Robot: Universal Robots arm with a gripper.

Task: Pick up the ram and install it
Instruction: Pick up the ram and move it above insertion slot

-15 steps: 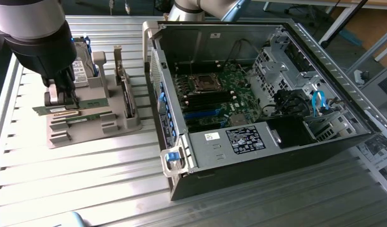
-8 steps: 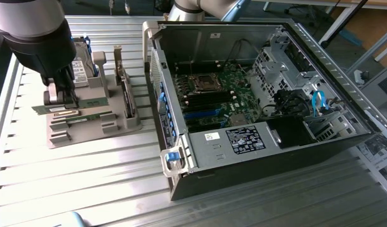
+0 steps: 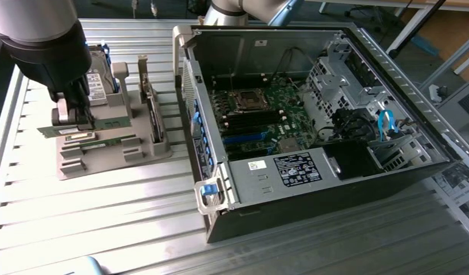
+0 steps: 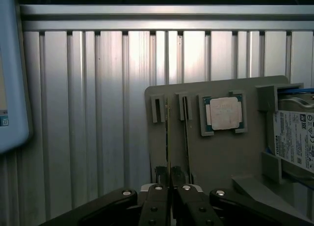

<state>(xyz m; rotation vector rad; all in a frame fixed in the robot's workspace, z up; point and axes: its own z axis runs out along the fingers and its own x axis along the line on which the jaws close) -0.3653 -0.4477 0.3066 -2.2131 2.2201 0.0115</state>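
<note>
Black fingers of my gripper point(image 4: 169, 185) are pressed together on the ram point(image 4: 168, 137), pinching its thin green board edge-on near the middle. The stick lies along the first pair of brackets on the grey holder point(image 4: 221, 157). I cannot tell whether it has cleared them or sits in them. I judge the pick-up step to be in hand: the grip is made and the install is not begun. Any move from here calls for a square, firm pinch and travel straight along the brackets, since a board this thin would likely twist or bind if I tilt it.

Just beside the ram on the holder, a second stick point(image 4: 186, 137) stands in the neighbouring brackets. Further across the holder sits the square silver processor point(image 4: 224, 113), and at the holder's far edge is the hard drive point(image 4: 294, 137) with its white label. Under the holder runs the ribbed aluminium table point(image 4: 98, 113).

The wrist view gives me the pinch itself and the ram's line against the brackets. The exterior view adds my gripper point(image 3: 72, 117) from the side, with the ram point(image 3: 108, 124) showing its flat green face, roughly level over the holder point(image 3: 72, 165). It also shows the open computer case point(image 3: 311, 172), well apart from the holder toward the exterior view's right, with the motherboard point(image 3: 257, 114) where the ram belongs.
</note>
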